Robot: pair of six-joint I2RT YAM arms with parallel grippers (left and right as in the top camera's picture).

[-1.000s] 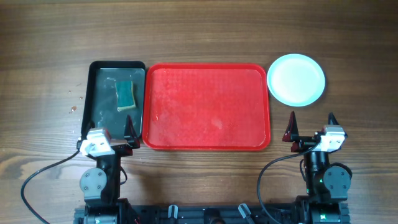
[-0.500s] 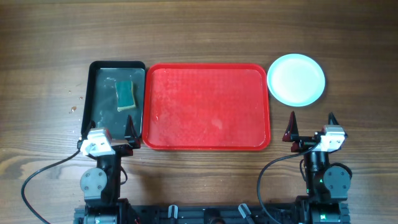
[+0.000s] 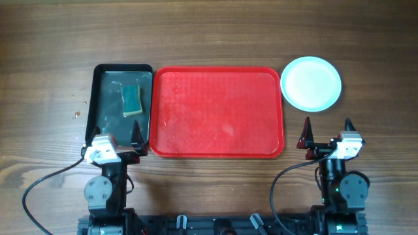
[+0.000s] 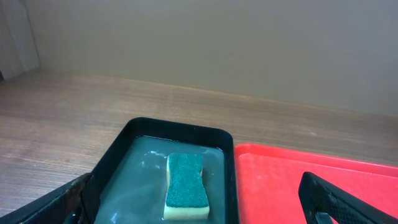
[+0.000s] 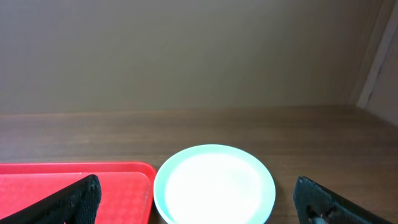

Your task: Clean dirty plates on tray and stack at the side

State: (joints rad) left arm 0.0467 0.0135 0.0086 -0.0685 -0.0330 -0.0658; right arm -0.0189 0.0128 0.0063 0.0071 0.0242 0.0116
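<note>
Now left jaws, right jaws wide open, holding nothing; turquoise plate (image 3: 311,83) right of red tray (image 3: 217,111)

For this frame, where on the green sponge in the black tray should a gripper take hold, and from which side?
Probably best to grip the sponge across its narrowed middle, coming straight down with the open left gripper. It lies flat, green face up, in the black tray, whose walls block a sideways approach; both long sides stand clear.

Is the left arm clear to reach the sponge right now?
Likely yes: the left gripper is open, and the sponge lies uncovered in the black tray just ahead, nothing in between.
</note>
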